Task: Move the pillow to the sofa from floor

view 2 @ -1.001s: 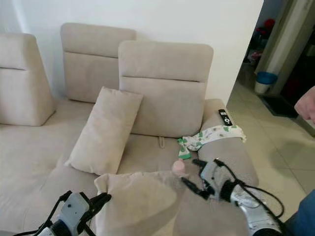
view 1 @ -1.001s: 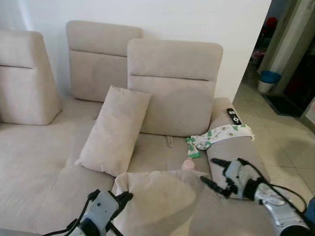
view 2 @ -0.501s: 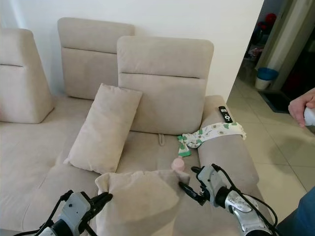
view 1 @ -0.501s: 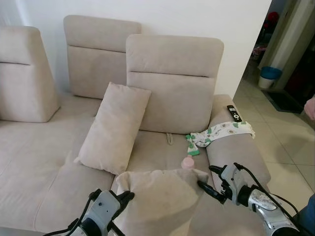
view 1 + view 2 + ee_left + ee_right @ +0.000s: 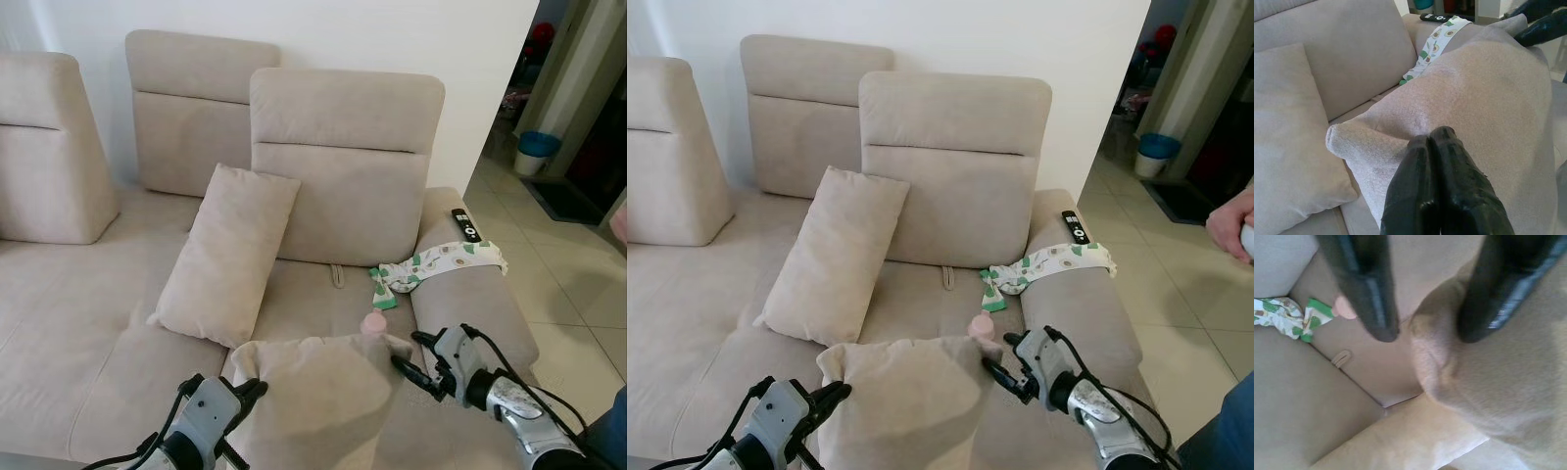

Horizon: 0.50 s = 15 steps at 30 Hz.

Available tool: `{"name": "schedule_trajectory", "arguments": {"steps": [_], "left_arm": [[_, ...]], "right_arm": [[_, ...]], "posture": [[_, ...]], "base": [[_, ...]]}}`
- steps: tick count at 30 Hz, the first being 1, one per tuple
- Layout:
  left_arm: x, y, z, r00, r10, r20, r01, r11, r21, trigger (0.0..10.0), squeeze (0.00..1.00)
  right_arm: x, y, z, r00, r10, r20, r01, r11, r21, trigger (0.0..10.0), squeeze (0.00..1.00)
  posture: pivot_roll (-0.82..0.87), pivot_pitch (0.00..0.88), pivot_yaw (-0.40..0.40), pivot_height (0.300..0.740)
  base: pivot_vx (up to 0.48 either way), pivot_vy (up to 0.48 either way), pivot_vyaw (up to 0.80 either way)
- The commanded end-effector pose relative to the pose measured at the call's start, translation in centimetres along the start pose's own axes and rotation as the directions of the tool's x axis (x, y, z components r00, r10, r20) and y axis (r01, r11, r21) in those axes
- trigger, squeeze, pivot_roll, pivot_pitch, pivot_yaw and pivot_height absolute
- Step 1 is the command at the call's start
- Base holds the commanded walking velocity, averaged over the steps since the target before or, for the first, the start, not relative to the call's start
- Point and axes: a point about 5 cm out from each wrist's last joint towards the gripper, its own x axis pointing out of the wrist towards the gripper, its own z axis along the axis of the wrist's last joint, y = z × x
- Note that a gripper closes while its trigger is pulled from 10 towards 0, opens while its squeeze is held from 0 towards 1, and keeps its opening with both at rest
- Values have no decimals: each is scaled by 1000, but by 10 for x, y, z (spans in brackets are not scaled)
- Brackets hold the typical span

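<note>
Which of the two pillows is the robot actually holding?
The front pillow, held by the left gripper only; the other pillow leans untouched against the sofa backrest.

Since a second ago the right gripper (image 5: 413, 353) sits lower and further left in the frame, now at the pillow's (image 5: 313, 397) right corner, jaws apart. The person's hand (image 5: 1232, 220) at the right edge shifts slightly.

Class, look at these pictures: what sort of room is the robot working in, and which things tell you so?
Most likely a home living room: a large beige sofa with loose pillows, a TV remote on its armrest, and a tiled hallway beyond.
</note>
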Motion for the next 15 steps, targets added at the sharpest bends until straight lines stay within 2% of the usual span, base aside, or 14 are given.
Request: {"name": "schedule_trajectory", "arguments": {"steps": [1, 7, 12, 13, 15], "left_arm": [[2, 0, 8, 999, 3, 35, -3, 1000, 16, 10000, 0], [3, 0, 8, 999, 5, 38, -6, 1000, 16, 10000, 0], [9, 0, 12, 998, 14, 62, -15, 1000, 15, 10000, 0], [13, 1, 15, 997, 25, 78, -25, 1000, 6, 10000, 0], [13, 1, 15, 997, 25, 78, -25, 1000, 6, 10000, 0]], "right_arm": [[3, 5, -1, 1000, 23, -5, -23, 1000, 0, 0, 0], [5, 8, 0, 1000, 25, 13, -25, 1000, 13, 0, 0], [8, 14, 9, 996, 42, 83, -43, 999, 0, 0, 0], [8, 17, 15, 990, 38, 135, -37, 999, -8, 0, 0], [8, 17, 15, 990, 38, 135, -37, 999, -8, 0, 0]], "posture": [[115, 125, -11, 728], [111, 119, -13, 728], [99, 106, -16, 728], [93, 101, -17, 728], [93, 101, -17, 728]], "base": [[0, 0, 0], [0, 0, 0], [0, 0, 0], [0, 0, 0], [0, 0, 0]]}}
